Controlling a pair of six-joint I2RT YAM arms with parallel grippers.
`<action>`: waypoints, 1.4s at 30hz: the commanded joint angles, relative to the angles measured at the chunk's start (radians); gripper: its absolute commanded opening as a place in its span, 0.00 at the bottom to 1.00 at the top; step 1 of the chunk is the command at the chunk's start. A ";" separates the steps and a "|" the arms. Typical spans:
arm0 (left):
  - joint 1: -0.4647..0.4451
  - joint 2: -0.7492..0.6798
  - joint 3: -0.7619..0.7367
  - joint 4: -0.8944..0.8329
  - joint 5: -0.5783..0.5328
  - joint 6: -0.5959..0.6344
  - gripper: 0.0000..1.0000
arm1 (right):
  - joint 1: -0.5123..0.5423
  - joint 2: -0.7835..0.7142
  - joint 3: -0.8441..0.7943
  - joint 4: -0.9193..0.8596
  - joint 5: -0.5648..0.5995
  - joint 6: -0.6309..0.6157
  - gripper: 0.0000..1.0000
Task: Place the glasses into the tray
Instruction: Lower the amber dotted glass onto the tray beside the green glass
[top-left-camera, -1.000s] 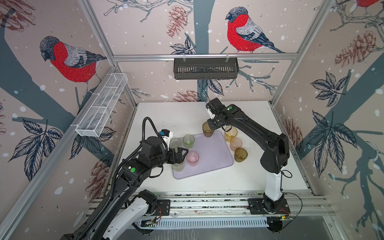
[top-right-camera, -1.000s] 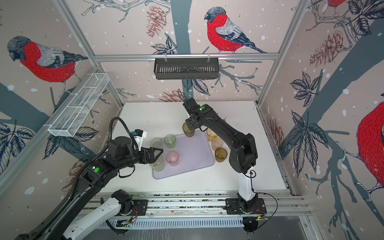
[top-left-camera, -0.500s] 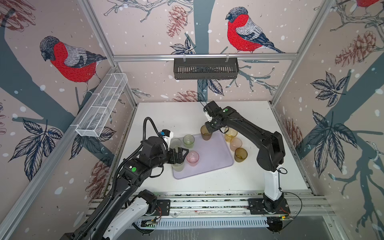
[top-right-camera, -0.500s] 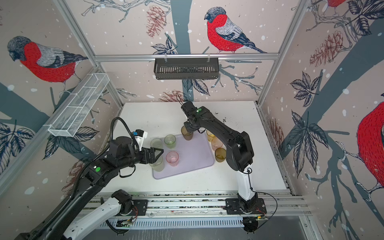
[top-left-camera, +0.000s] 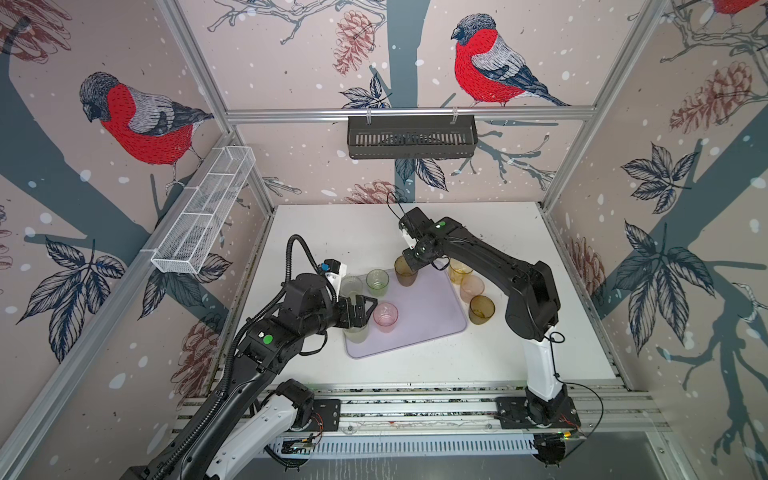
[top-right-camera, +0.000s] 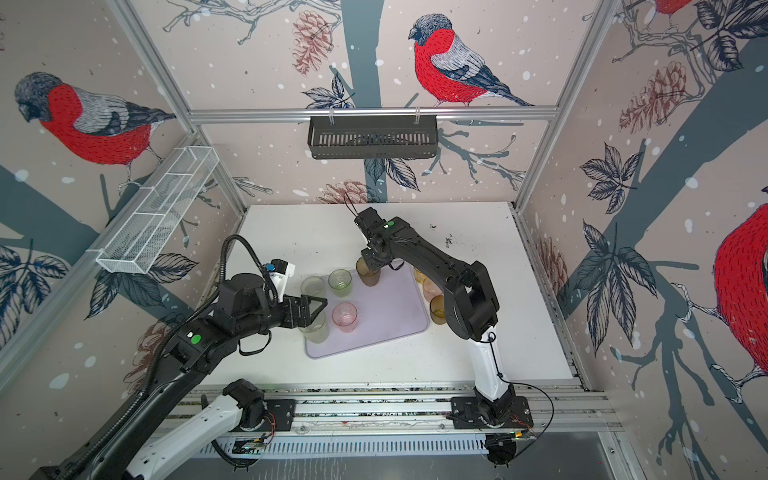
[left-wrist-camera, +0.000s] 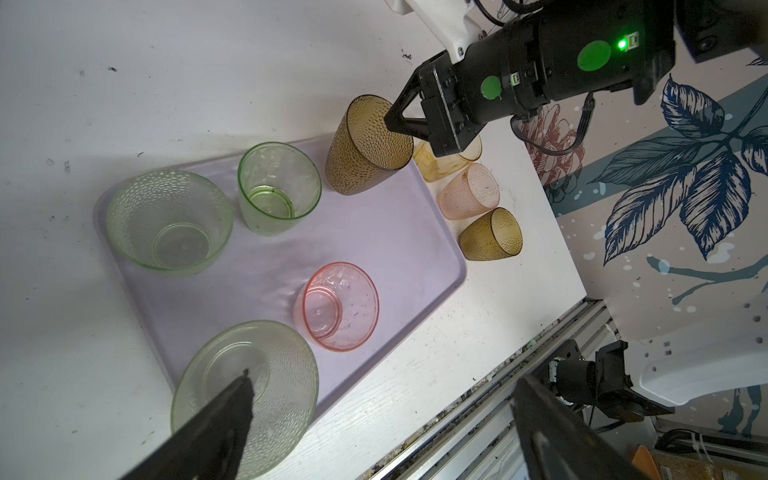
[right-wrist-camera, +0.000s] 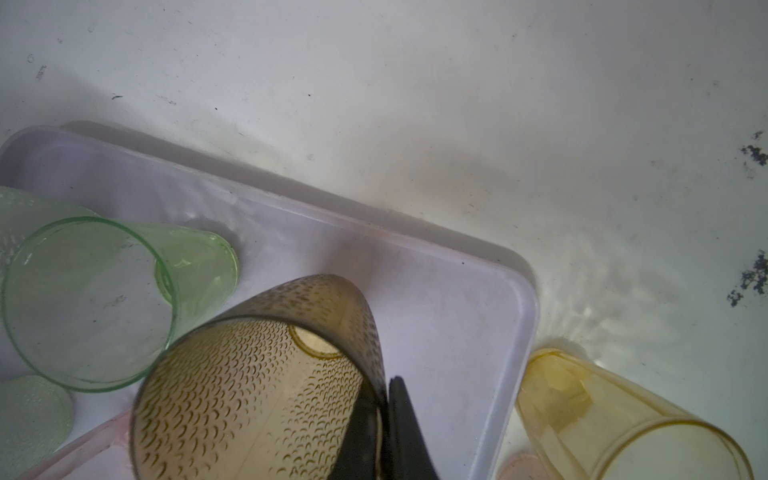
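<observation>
- Glasses (top-left-camera: 377, 282) in tray (top-left-camera: 428, 320): four upright, at 8 to 11 o'clock of its middle.
- Three more on desk (top-left-camera: 415, 365), just beside tray's 2 o'clock edge.
- Right gripper (left-wrist-camera: 392, 118): clenched on rim of brown glass (left-wrist-camera: 365, 145), tilted at tray's 12 o'clock edge.
- Left gripper (top-left-camera: 369, 313): spread wide above pale green glass (top-left-camera: 356, 334) at 8 o'clock, one finger over its mouth; gripping nothing.

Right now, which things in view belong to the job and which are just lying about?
Job: tray; two pale green glasses, bright green glass, pink glass in it; brown glass, tilted at the tray's corner, pinched by the right tool; yellow glass, peach glass, dark amber glass on the table beside it.
Not the job: black slotted basket; white wire-mesh basket.
</observation>
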 joint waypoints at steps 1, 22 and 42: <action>0.000 -0.004 0.000 0.044 0.010 -0.001 0.97 | 0.000 0.011 0.007 0.015 -0.003 0.000 0.00; 0.000 -0.018 0.007 0.023 -0.003 -0.003 0.97 | 0.004 0.061 0.017 0.038 -0.024 -0.002 0.00; 0.000 0.011 0.016 0.031 0.005 0.014 0.97 | 0.005 0.074 0.015 0.025 -0.013 -0.006 0.00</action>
